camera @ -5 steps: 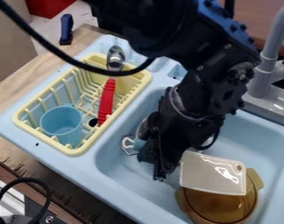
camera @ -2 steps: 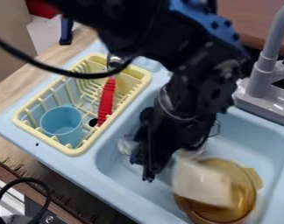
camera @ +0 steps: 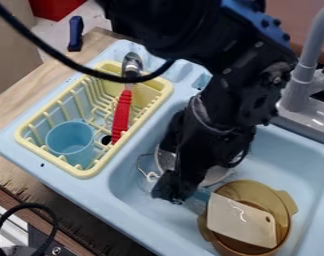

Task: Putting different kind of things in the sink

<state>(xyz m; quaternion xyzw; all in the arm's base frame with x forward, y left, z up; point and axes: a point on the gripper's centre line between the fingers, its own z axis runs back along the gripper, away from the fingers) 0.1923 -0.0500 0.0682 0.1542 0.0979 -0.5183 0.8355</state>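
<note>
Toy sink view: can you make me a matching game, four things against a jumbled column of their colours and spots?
1. Cup
2. Utensil
3. Flat board
4. Faucet

A. Whitish, over the amber pot
B. Grey, standing beside the sink basin
C. Light blue, in the yellow rack
D. Red-handled, its metal end at the rack's far side

Pairs: 1-C, 2-D, 3-A, 4-B
</note>
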